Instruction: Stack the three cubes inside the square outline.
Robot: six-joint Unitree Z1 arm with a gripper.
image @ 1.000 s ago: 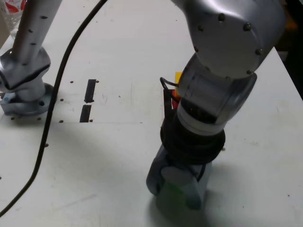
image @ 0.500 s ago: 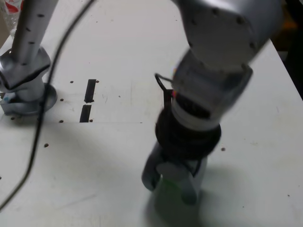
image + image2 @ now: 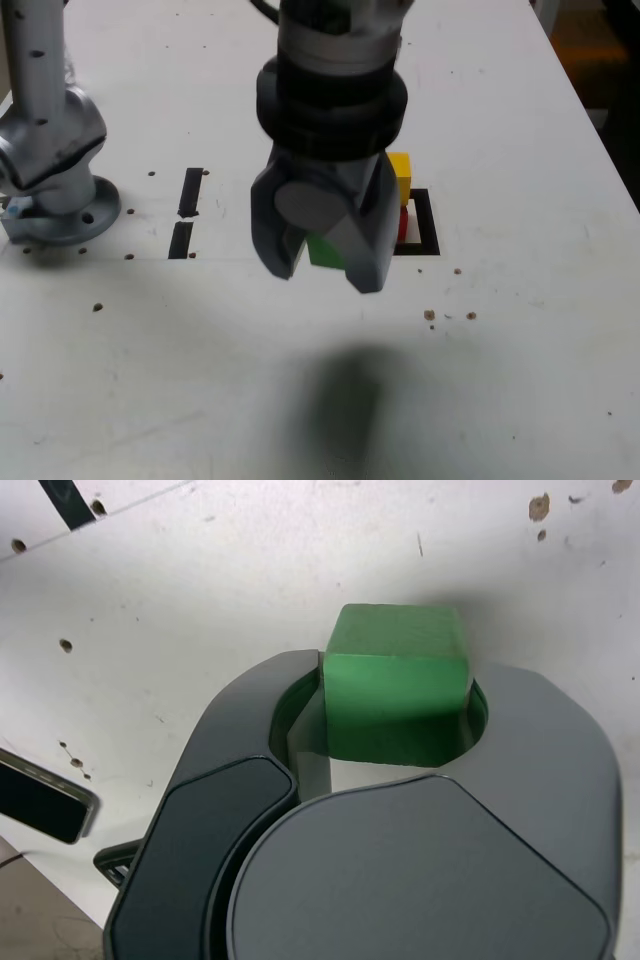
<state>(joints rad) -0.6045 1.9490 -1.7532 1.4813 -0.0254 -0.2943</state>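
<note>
My gripper (image 3: 322, 262) hangs above the table, shut on the green cube (image 3: 324, 250), which shows between the two grey jaws. In the wrist view the green cube (image 3: 398, 680) fills the gap between the jaws of the gripper (image 3: 398, 715) and sticks out past them. Just to the exterior view's right of the gripper, the yellow cube (image 3: 401, 170) sits on the red cube (image 3: 403, 222) inside the square outline (image 3: 429, 226) of black tape. The gripper body hides the outline's left part.
The arm's grey base (image 3: 55, 190) stands at the exterior view's left. Two short black strips (image 3: 192, 192) (image 3: 181, 240) lie between it and the gripper. The gripper's shadow (image 3: 345, 400) falls on the near table. The table's right edge (image 3: 600, 130) borders a dark floor.
The gripper has risen from the near table with the green cube and swung back towards the outline. The arm now covers less of the yellow and red stack.
</note>
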